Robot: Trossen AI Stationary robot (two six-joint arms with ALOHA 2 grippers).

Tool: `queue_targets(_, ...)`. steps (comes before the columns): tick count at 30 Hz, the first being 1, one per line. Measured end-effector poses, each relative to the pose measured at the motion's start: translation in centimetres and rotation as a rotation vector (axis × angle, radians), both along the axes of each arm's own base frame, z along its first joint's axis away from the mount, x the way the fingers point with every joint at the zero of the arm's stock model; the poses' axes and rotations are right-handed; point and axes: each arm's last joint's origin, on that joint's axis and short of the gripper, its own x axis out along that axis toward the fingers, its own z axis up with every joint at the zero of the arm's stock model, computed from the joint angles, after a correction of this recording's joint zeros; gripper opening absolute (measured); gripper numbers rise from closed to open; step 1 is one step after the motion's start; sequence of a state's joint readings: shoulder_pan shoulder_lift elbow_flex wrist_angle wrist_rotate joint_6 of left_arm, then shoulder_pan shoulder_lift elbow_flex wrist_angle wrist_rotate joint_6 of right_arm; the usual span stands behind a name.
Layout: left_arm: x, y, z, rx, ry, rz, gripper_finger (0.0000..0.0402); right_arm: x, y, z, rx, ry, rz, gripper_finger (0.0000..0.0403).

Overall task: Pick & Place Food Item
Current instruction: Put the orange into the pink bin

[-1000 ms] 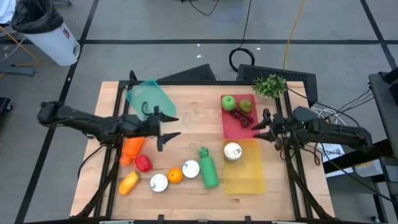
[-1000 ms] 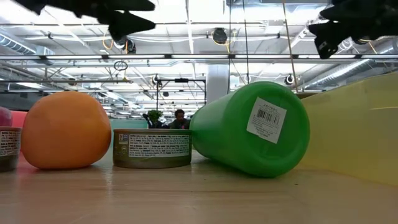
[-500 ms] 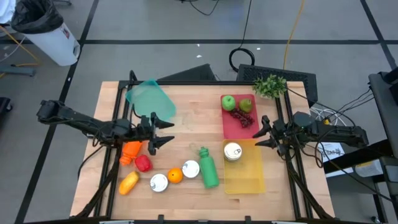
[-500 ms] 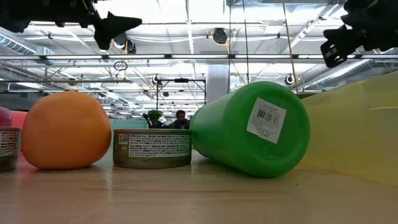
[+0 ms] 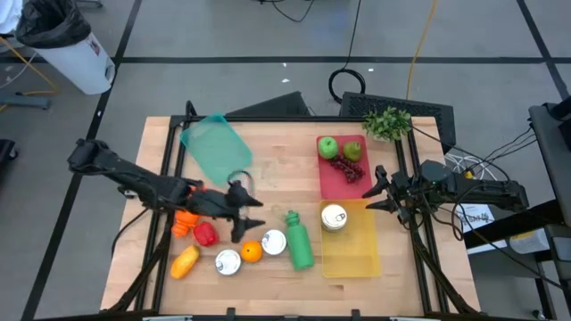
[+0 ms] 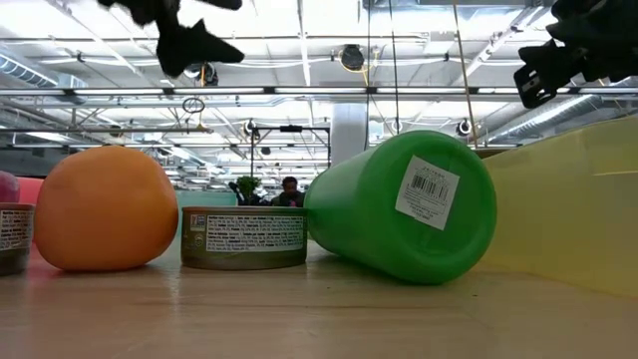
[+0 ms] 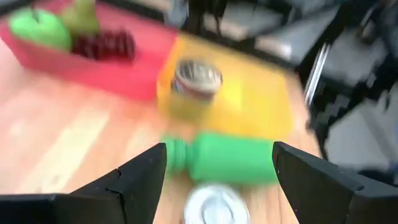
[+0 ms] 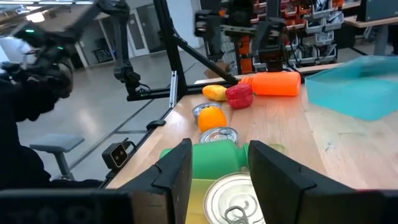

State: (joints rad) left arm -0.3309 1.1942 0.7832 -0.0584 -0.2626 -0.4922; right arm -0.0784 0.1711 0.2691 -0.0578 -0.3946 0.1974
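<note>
Orange [image 5: 251,251] lying beside green bottle [image 5: 299,240], under left gripper [image 5: 243,214], spread wide, holding nothing. Only low view reveals can label [image 6: 244,234]. Right gripper [image 5: 378,190] part-open, empty.

On the bench [image 5: 268,147] there are three trays: one teal [image 5: 214,147] at about ten o'clock, one red [image 5: 337,183] at about two o'clock, and one yellow [image 5: 352,245] at about four o'clock. There are three tins: one on the yellow tray [image 5: 334,217] and two along the six o'clock edge [image 5: 273,241] [image 5: 228,261]. There is one green bottle [image 5: 299,241] lying on its side. One orange [image 5: 251,251] sits between the two lower tins. On the red tray are one green apple [image 5: 327,146], one pear [image 5: 353,150] and one bunch of grapes [image 5: 346,168]. Toward eight o'clock lie one orange bottle, one red pepper [image 5: 206,234] and one yellow fruit [image 5: 185,261]. One small plant [image 5: 387,123] stands at the one o'clock corner.
</note>
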Motion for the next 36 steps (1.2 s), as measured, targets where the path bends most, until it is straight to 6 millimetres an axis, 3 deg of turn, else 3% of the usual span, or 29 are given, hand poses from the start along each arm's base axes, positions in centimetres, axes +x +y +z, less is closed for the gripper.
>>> queue_targets(7,3.8,-4.3,1.5,0.041,0.467,-0.055,0.0296,0.0,0.0,0.0,0.000,0.000,0.000,0.0140)
queue_targets(15,5.8,-7.6,-2.0,0.017,0.774,-0.068,0.0296,0.0,0.0,0.0,0.000,0.001,0.000,0.0141)
queue_targets(22,6.5,-8.7,-5.0,0.002,0.886,-0.097,0.0296,0.0,0.0,0.0,-0.005,-0.002,0.000,0.0141)
queue_targets(36,6.7,-8.6,-6.4,0.081,0.910,-0.022,0.0296,0.0,0.0,0.0,0.000,0.001,0.000,0.0141)
